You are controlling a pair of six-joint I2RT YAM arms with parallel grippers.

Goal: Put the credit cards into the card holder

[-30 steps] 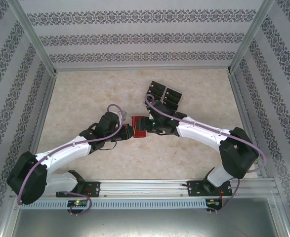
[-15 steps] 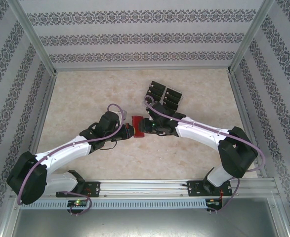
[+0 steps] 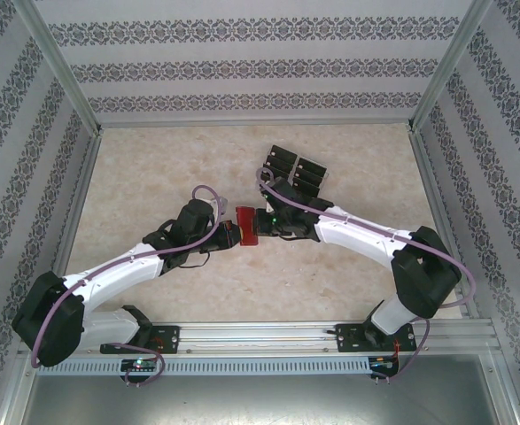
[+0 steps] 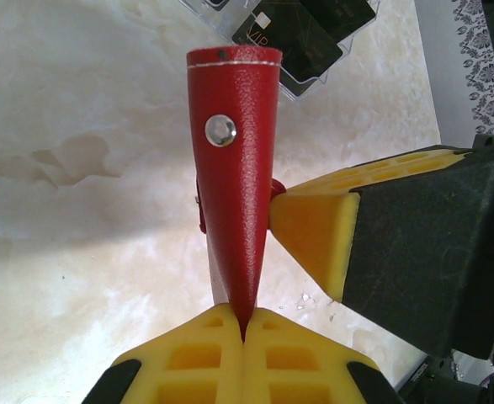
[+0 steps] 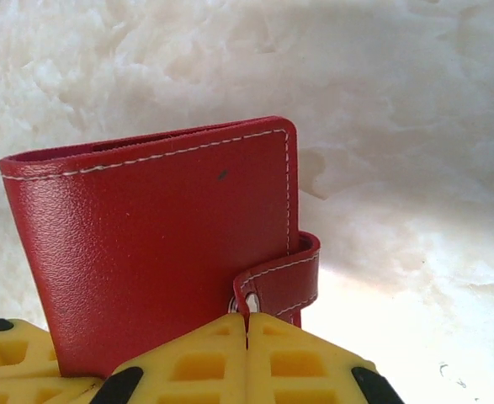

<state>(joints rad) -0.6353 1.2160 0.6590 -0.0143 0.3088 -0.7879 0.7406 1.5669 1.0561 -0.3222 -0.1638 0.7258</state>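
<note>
Card holder, judged light with stiff grained covers: left gripper clamped shut on one edge, right gripper closed on the pliable snap tab, the likely pull point.

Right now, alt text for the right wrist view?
A closed red card holder is held upright in front of the pale marbled table. The right tool, with yellow fingertips, is shut on its snap tab at the bottom of the frame.

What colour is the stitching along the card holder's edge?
White, on the red card holder; clearest in the right wrist view.
</note>
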